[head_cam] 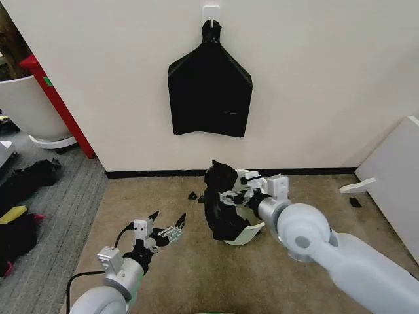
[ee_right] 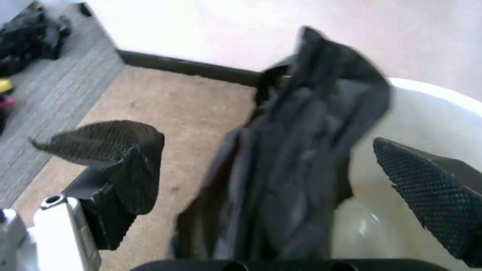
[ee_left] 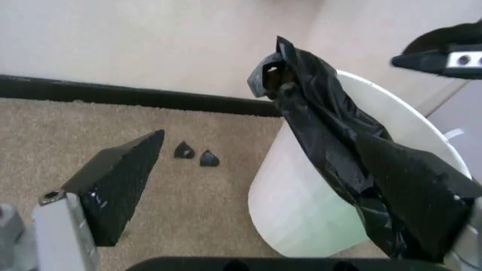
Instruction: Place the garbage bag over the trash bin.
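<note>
at the far left of the head view a large rounded white planter pot [head_cam: 26, 104] stands on grey ribbed carpet [head_cam: 52, 196], beside a red panel [head_cam: 55, 98]. the left gripper [head_cam: 160, 229] hovers well above the short-pile beige carpet [head_cam: 177, 275], its dark wedge-shaped jaws spread wide apart and holding nothing, well to the left of the bin. two small black scraps [ee_left: 194, 155] lie on the beige carpet near the black baseboard [ee_left: 113, 93]. on the cream wall above, a flat shield-shaped bunch of black bags [head_cam: 209, 85] hangs from a white hook [head_cam: 211, 13], gathered to a point at the top. below it, the trash bin [head_cam: 252, 229], a small round cream-white plastic bucket with a smooth rolled rim, sits on the beige carpet. the garbage bag [head_cam: 221, 199], thin, glossy and crinkled black plastic, is draped bunched over the bin's left rim, rising in a peak above the rim and hanging down the outer wall; the bin's mouth is mostly uncovered. the right gripper [head_cam: 237, 196] is at the bag just above the rim; in the right wrist view its textured, dimpled jaws stand wide open on either side of the crumpled bag [ee_right: 301, 164], one outside the bin and one over its pale interior [ee_right: 391, 186], not clenched on the plastic. at the far right a white slanted board [head_cam: 393, 170] leans by the wall.
</note>
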Robot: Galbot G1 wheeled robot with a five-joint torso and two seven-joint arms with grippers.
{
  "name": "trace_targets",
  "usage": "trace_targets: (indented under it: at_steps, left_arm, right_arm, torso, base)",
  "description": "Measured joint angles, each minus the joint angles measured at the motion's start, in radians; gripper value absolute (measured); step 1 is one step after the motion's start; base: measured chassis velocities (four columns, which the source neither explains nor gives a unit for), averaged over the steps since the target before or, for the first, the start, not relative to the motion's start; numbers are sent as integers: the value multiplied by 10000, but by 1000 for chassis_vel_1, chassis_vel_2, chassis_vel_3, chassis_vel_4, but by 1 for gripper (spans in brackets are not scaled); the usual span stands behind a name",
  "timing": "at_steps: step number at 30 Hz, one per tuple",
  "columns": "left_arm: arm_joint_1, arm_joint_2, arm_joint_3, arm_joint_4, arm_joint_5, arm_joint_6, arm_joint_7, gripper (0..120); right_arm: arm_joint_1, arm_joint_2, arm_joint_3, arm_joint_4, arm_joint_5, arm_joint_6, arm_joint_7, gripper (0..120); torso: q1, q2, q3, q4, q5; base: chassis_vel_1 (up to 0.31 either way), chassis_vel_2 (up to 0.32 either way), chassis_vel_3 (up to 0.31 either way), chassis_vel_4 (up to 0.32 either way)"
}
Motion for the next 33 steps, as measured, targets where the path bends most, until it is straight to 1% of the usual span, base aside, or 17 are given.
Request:
trace_targets:
  at_steps: [3,6,7,8,11,15,21,26,29,30,33]
  left_arm:
    - [27,-36,-8,0,16,9,5,100]
    - [89,-61,-77,-53,27,11,10,100]
    - [89,-61,-77,-53,27,11,10,100]
    - [106,-65,-96,-71,27,12,12,100]
    - [145,-83,-160,-106,27,11,20,100]
    - [141,-92,-168,-106,27,11,27,100]
    - [113,-85,-122,-101,30,11,35,100]
    - [121,-74,-159,-105,31,12,37,100]
    - [120,-72,-163,-101,30,7,41,100]
    - [120,-72,-163,-101,30,7,41,100]
    - [118,-70,-161,-101,30,1,43,100]
  right_arm:
    - [218,427,-418,-158,-16,21,194,95]
    - [423,821,-615,-462,140,27,587,86]
    - [423,821,-615,-462,140,27,587,86]
    - [456,857,-635,-519,168,27,640,83]
    - [487,880,-683,-628,497,27,926,79]
    - [395,919,-686,-683,662,44,1090,78]
    - [394,1211,-721,-935,1112,109,1546,71]
    - [366,1238,-728,-1071,1197,178,1622,68]
    - [362,1244,-732,-1134,1232,206,1664,61]
    - [362,1244,-732,-1134,1232,206,1664,61]
    - [362,1255,-733,-1193,1313,233,1748,55]
  torso:
    - [0,0,0,0,1]
    - [0,0,1,2,1]
    - [0,0,1,2,1]
    - [0,0,0,2,1]
    - [0,0,0,0,2]
    - [0,0,0,0,1]
    - [0,0,0,0,1]
    - [0,0,0,0,1]
    - [0,0,0,0,1]
    - [0,0,0,0,1]
    - [0,0,0,0,1]
  base:
    - [0,0,0,0]
    - [0,0,0,0]
    - [0,0,0,0]
    - [0,0,0,0]
    - [0,0,0,0]
    - [0,0,0,0]
    - [0,0,0,0]
    - [0,0,0,0]
    - [0,0,0,0]
    - [0,0,0,0]
    - [0,0,0,0]
